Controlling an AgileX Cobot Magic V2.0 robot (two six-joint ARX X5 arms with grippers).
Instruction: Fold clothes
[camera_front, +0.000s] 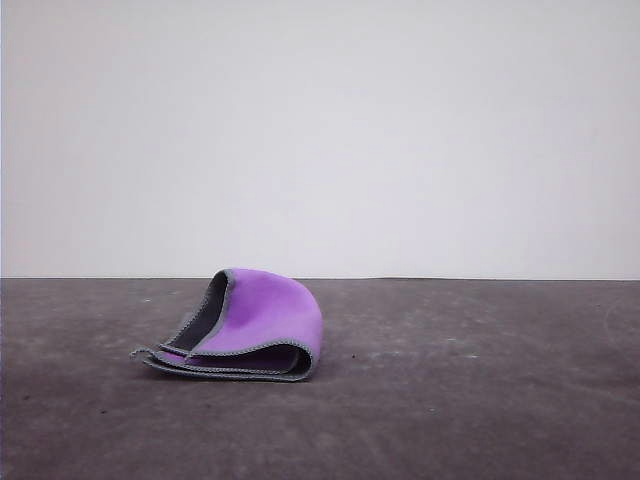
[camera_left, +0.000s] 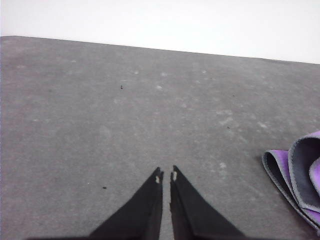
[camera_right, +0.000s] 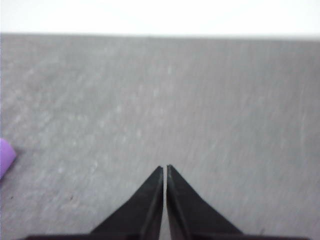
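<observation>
From the front, a dark grey table (camera_front: 480, 400) meets a pale wall; the cloth (camera_front: 262, 322) lies folded left of centre, long axis across the frame, purple face up, fold bulging right. In the left wrist view, the left gripper (camera_left: 166, 176) has jaws nearly together, holding nothing; the cloth's layered edges show at lower right. In the blurred right wrist view, the right gripper (camera_right: 165, 169) is pressed together; a purple corner sits at the left edge.

cloth (camera_front: 255, 325) – folded, on table (camera_front: 480, 400) | left of centre
</observation>
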